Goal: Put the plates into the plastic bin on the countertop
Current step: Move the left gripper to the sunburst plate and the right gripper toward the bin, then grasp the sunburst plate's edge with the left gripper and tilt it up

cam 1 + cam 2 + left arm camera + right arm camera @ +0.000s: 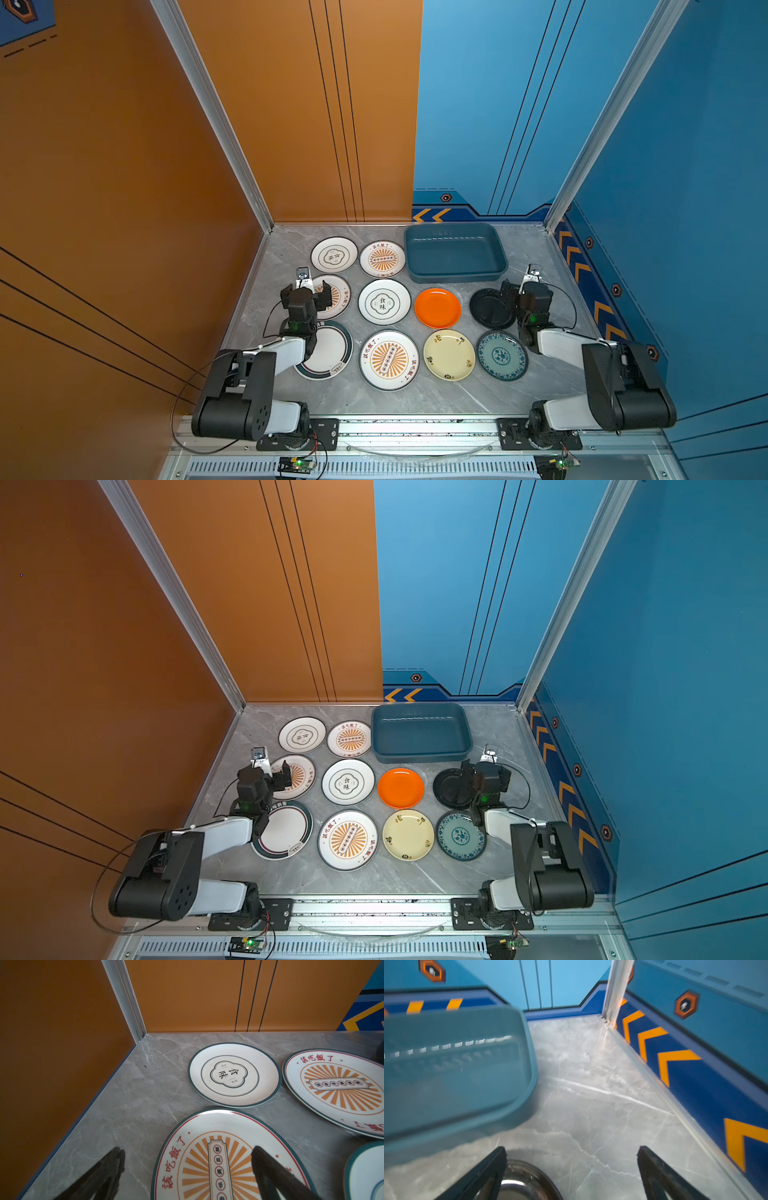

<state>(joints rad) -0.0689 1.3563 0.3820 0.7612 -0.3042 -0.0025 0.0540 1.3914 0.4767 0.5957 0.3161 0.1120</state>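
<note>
Several plates lie flat on the grey countertop (415,399) in rows. The blue-grey plastic bin (455,252) stands at the back right with nothing in it. My left gripper (306,287) hovers open over the left rim of a sunburst plate (334,297). In the left wrist view that gripper (188,1150) has one finger over the sunburst plate (218,1167) and one over bare marble. My right gripper (527,291) is open at the right edge of the black plate (492,309). In the right wrist view the black plate (525,1180) shows beside one finger of that gripper (572,1149), with the bin (456,1064) ahead.
An orange plate (437,308), a cream plate (449,354) and a teal patterned plate (501,355) lie in front of the bin. An orange wall (124,208) closes the left side and a blue wall (685,208) the right. An aluminium rail (415,428) runs along the front.
</note>
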